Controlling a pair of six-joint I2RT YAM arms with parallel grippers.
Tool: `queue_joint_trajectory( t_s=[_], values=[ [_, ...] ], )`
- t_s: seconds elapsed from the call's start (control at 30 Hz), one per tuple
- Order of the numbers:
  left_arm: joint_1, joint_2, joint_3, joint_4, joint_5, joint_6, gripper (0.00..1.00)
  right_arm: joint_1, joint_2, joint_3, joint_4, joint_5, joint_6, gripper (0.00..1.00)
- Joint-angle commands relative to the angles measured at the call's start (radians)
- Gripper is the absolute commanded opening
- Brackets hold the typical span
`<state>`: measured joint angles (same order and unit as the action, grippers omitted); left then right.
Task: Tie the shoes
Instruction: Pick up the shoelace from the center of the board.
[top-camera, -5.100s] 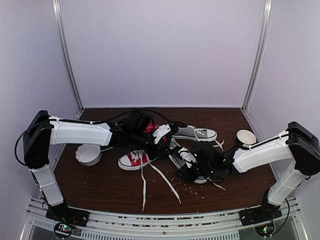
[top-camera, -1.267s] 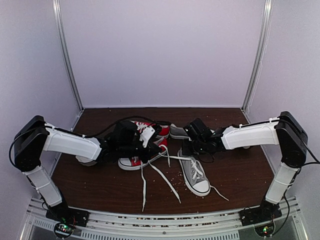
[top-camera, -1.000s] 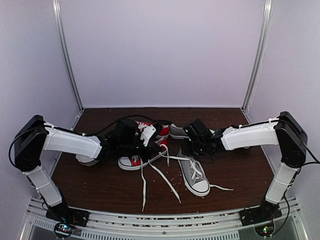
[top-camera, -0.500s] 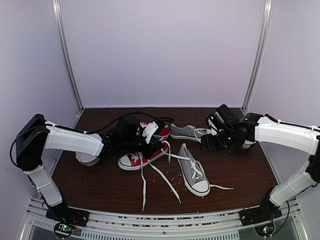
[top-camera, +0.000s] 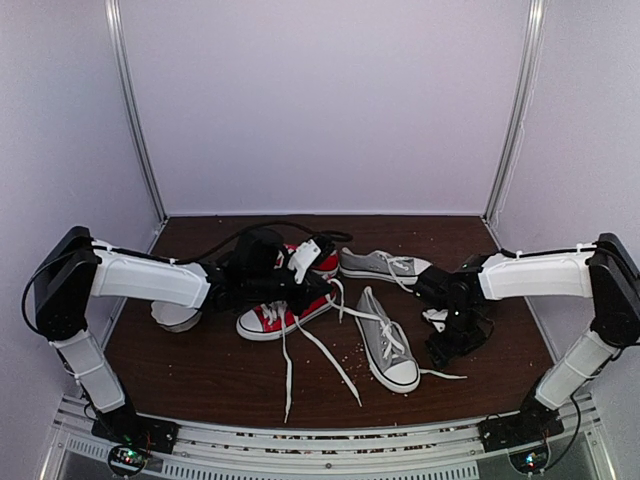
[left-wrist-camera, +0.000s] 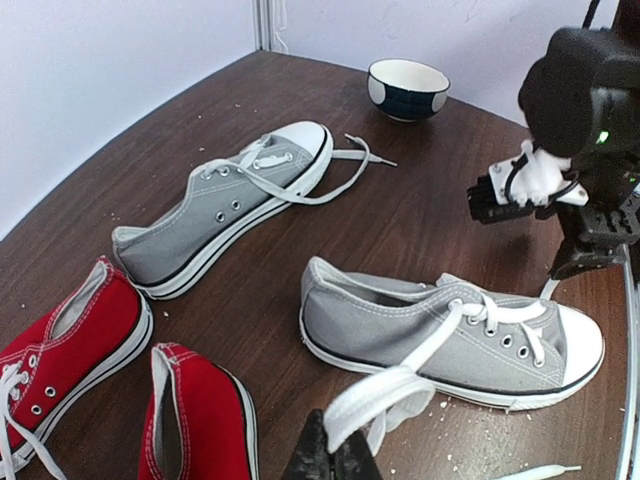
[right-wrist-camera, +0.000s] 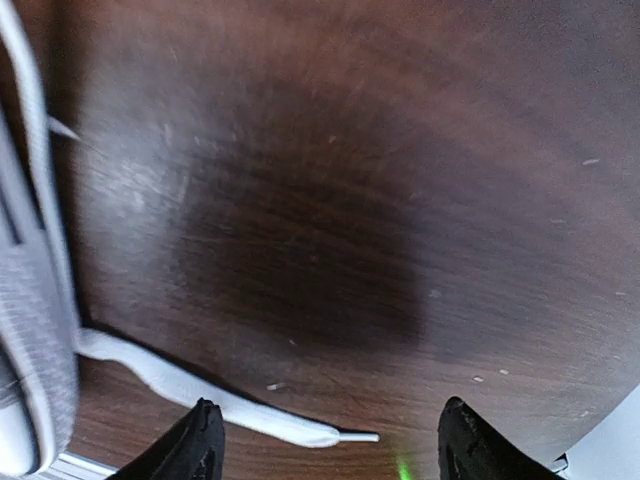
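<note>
Pinching a loop of flat white lace (left-wrist-camera: 385, 395), the left arm's fingers (left-wrist-camera: 312, 462) are pressed together on it at the bottom of the left wrist view. The lace runs up to the eyelets of the nearer grey canvas low-top sneaker (left-wrist-camera: 440, 335). This sneaker has a white rubber toe cap and lies on the dark brown wooden counter (left-wrist-camera: 400, 230), toe toward the near edge. The second grey canvas sneaker (left-wrist-camera: 225, 215) lies farther back, apart from the first, with its laces loose beside its toe. Two red canvas sneakers (left-wrist-camera: 70, 350) lie to the left of the grey pair. A dark blue bowl with a white inside (left-wrist-camera: 407, 88) stands toward the back. The right arm's fingers (right-wrist-camera: 200, 445) stand wide apart and hold nothing, pointing down at the counter just right of the nearer grey sneaker. Another white lace end (right-wrist-camera: 160, 375) lies on the counter, its tip between them.
</note>
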<state>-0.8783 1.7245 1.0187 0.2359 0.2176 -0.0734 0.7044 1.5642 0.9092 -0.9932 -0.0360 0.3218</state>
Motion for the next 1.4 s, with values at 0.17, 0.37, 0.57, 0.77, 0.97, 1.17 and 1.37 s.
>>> queue_joint_trajectory(
  t_s=[0.17, 0.37, 0.57, 0.77, 0.97, 1.17, 1.37],
  values=[
    [0.004, 0.012, 0.042, -0.001, 0.025, 0.031, 0.00, -0.003, 0.140, -0.059, 0.131, -0.151, -0.041, 0.70],
    [0.004, 0.014, 0.042, -0.009, 0.020, 0.036, 0.00, 0.002, 0.088, -0.026, 0.072, -0.159, -0.048, 0.68],
    [0.004, 0.015, 0.048, -0.015, 0.019, 0.041, 0.00, 0.031, 0.040, 0.005, -0.003, -0.151, -0.034, 0.67],
    [0.004, 0.014, 0.055, -0.030, 0.023, 0.048, 0.00, 0.060, 0.043, 0.005, -0.008, -0.153, -0.017, 0.67],
    [0.004, 0.014, 0.053, -0.033, 0.024, 0.052, 0.00, 0.066, -0.014, 0.038, -0.041, -0.149, -0.013, 0.68],
    [0.004, 0.018, 0.055, -0.026, 0.025, 0.050, 0.00, 0.067, -0.042, 0.008, -0.006, -0.156, 0.010, 0.67],
    [0.004, 0.021, 0.055, -0.030, 0.027, 0.048, 0.00, 0.093, 0.052, -0.082, 0.109, -0.201, 0.041, 0.64]
  ],
)
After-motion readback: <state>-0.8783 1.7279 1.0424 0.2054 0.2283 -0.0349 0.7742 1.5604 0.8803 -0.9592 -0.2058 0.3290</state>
